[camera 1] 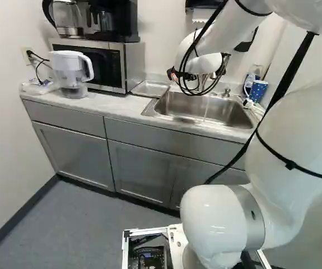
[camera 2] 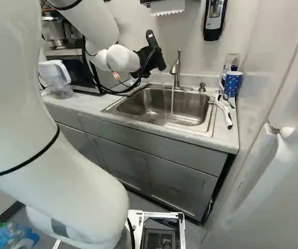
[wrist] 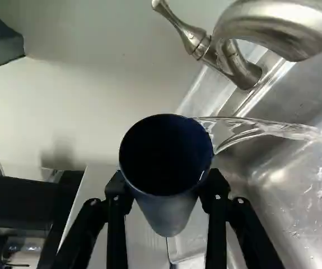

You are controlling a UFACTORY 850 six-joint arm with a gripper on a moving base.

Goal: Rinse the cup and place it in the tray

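End effector [wrist: 165,182] grips cup [wrist: 166,212] between both fingers. Likely rigid, slippery when wet; hold firmly by opposite sides.

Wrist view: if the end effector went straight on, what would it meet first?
Beyond the dark blue cup it grips, probably the pale wall behind the steel sink; the cup hides the line, and depth is unclear.

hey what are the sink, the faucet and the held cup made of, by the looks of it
Sink: gray metal, probably stainless steel, brushed, with soft blurry reflections.
Faucet: metal, satin finish, soft highlights along its curve.
Cup: smooth, dark blue inside, thin rim, dull sheen; perhaps coated metal or plastic, possibly ceramic.
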